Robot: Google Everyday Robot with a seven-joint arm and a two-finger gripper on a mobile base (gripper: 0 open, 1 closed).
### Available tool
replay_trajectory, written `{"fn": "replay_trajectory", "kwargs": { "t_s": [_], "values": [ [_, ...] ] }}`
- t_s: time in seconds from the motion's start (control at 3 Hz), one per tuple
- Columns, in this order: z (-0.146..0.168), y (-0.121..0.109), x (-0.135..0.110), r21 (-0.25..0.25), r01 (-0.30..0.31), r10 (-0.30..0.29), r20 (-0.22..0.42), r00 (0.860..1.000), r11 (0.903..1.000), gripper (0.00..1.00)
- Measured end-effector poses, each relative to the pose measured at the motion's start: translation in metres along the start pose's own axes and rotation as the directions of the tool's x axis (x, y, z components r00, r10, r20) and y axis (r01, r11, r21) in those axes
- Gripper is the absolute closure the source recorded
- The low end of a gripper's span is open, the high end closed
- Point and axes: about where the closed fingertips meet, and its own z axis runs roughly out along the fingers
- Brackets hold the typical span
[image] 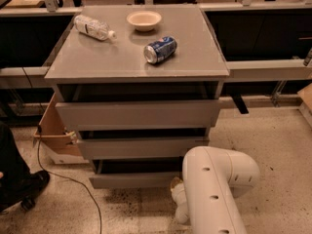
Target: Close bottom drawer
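The bottom drawer is the lowest and slimmest grey front of the cabinet. It stands pulled out a little, with a dark gap above its panel. My gripper is low at the floor, right by the drawer front's right end, mostly hidden behind my white arm. I cannot tell whether it touches the panel.
The middle drawer and top drawer also stand slightly out. On the cabinet top lie a water bottle, a bowl and a blue can. A cardboard box, a black cable and a person's shoe are at the left.
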Motion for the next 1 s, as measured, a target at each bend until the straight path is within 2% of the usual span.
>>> {"fn": "replay_trajectory", "kwargs": {
  "t_s": [0.67, 1.0],
  "values": [
    [0.02, -0.004, 0.033, -0.027, -0.033, 0.03, -0.096, 0.995, 0.9991, 1.0],
    [0.024, -0.003, 0.039, -0.038, -0.035, 0.031, -0.116, 0.993, 0.9987, 1.0]
  ]
}}
